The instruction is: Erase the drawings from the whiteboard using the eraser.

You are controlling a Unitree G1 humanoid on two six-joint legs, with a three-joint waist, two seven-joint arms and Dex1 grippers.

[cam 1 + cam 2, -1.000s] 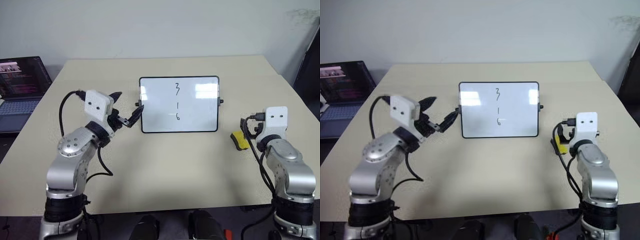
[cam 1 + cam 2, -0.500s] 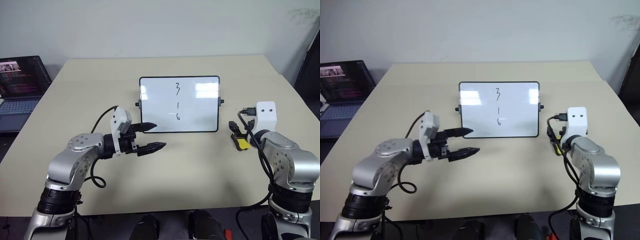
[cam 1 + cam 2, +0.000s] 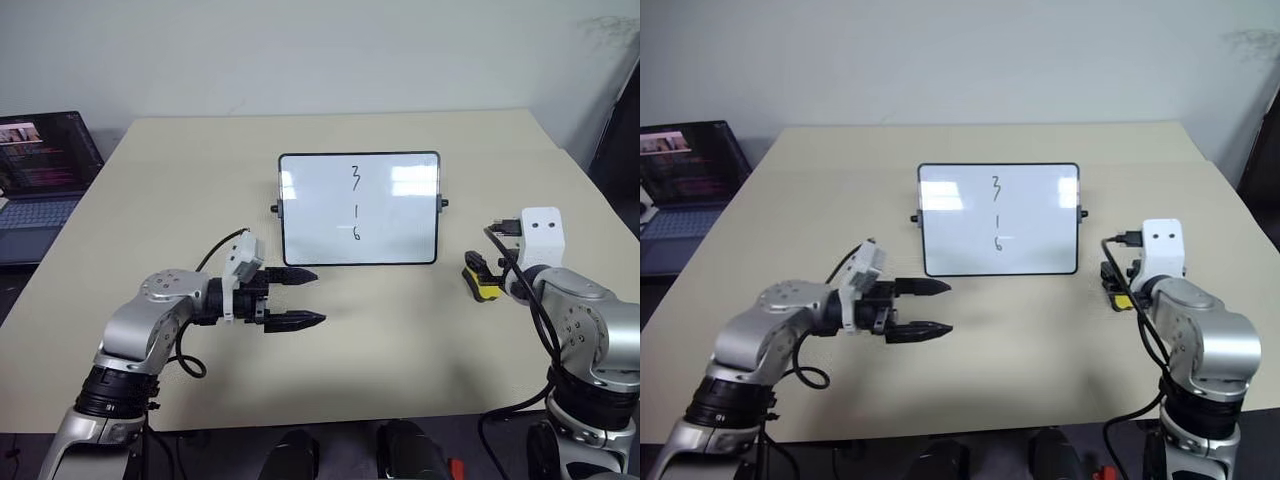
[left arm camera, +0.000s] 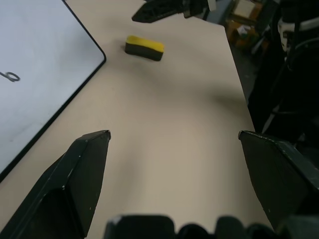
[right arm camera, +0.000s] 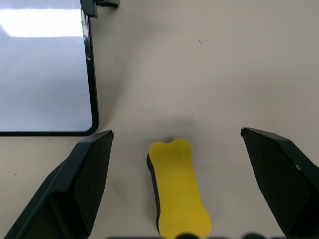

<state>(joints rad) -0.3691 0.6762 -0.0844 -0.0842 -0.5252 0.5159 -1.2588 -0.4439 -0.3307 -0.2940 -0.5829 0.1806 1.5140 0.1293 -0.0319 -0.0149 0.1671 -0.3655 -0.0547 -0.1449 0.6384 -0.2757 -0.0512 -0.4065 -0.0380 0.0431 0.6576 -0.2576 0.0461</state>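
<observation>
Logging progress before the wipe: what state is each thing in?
Whiteboard: propped up on the table, unwiped.
Drawings: all there.
Eraser: lying on the table, ungripped.
Right gripper: open, straddling the eraser.
Left gripper: open, empty.
Laptop: open, screen lit.

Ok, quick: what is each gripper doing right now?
Left gripper: open, holding nothing.
Right gripper: open, fingers on either side of the yellow eraser, not gripping it.

— What is on the table (image 3: 400,330) in front of you?
— A whiteboard (image 3: 400,235) with black drawings (image 3: 355,205). My left claw (image 3: 308,298) is wide open just below it. The yellow eraser (image 3: 483,287) lies by my right arm.
</observation>
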